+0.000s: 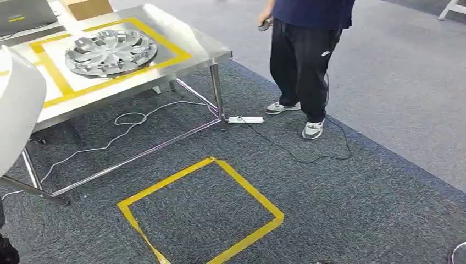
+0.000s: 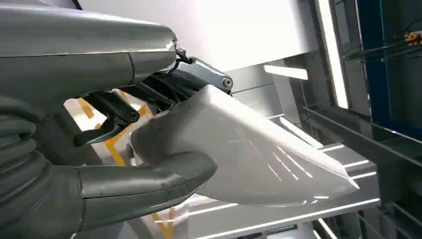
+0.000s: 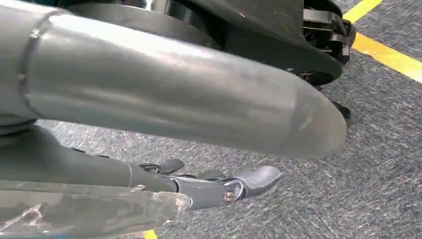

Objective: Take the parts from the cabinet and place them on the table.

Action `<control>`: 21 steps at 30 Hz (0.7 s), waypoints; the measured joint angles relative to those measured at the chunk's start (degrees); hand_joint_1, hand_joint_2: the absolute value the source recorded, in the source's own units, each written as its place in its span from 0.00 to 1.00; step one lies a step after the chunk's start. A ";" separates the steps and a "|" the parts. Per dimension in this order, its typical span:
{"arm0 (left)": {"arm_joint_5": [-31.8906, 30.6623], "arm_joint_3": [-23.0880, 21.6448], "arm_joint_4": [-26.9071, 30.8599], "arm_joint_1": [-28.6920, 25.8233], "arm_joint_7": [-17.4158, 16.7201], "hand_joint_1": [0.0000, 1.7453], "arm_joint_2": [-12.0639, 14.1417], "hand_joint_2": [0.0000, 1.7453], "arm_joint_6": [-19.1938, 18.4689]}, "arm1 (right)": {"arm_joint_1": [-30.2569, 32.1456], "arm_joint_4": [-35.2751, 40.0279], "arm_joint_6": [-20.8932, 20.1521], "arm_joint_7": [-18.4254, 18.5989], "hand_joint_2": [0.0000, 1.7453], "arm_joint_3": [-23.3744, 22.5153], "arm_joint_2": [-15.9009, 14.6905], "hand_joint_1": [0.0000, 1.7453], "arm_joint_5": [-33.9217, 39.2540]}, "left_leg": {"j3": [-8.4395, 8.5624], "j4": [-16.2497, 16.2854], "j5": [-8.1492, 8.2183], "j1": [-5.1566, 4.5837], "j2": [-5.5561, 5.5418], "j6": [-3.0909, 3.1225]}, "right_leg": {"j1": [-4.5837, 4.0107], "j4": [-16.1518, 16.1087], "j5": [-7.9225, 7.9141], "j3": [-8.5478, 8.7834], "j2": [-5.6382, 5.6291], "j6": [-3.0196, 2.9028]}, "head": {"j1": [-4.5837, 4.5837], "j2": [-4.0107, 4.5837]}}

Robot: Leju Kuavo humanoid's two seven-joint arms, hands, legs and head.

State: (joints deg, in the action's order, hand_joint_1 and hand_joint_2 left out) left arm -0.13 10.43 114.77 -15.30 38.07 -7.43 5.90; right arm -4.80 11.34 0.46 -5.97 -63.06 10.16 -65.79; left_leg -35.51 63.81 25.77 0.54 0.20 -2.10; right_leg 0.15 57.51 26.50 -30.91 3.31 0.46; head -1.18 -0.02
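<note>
One hubcap [image 1: 111,51] already on table [image 1: 203,50], inside yellow tape; left hand [image 2: 124,149] grips white panel [image 2: 249,154]; right hand [image 3: 219,186] empty, fingers apart; risk: glossy panel slips, thumb-edge hold only.

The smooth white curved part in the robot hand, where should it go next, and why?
Probably carry it toward the steel table. The left robot hand grips the smooth white curved part, but the table sits off to one side, with only the silver wheel cover inside its yellow tape outline.
</note>
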 joint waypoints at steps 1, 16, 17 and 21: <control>0.13 -0.51 0.00 0.12 -0.02 1.00 0.44 1.00 0.29 | -0.03 0.00 0.02 0.09 0.00 -0.07 0.02 0.00 0.00 | 2.87 -5.16 -1.80 -0.14 2.19 0.27 | -0.14 0.00 0.12 0.16 0.29 0.20 | 0.00 0.00; 0.74 -4.77 -1.71 1.99 -0.06 1.00 2.86 1.00 1.75 | 0.12 0.00 0.22 -1.66 0.00 -0.59 0.02 0.00 0.07 | 3.37 -7.60 -1.46 0.23 -3.94 2.48 | 0.16 3.35 -0.65 -2.08 -5.14 2.49 | 0.72 0.00; 0.74 -4.86 -1.73 2.02 -0.06 1.00 2.99 1.00 1.79 | 0.11 0.00 0.22 -1.44 0.00 -0.59 0.02 0.00 0.07 | 3.17 -7.43 -1.48 -0.05 -4.41 2.13 | 0.42 0.98 0.04 -1.01 -7.58 2.54 | 0.79 0.00; 0.79 -5.18 -1.88 1.98 -0.06 1.00 3.47 1.00 1.97 | 0.06 0.00 0.28 -1.31 0.00 -0.61 0.07 0.00 0.07 | 2.30 -7.54 -2.19 0.38 -6.47 0.68 | 0.23 0.58 -0.15 -0.69 -6.01 1.40 | 0.68 0.00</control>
State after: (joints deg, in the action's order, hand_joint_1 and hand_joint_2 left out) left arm 0.66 5.25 112.89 -13.32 38.01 -3.96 7.87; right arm -4.75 11.34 0.74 -7.28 -63.67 10.23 -65.72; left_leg -33.21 56.26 23.58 0.92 -6.27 -1.42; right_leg 0.38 58.08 26.35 -31.60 -2.70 1.86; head -0.50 -0.02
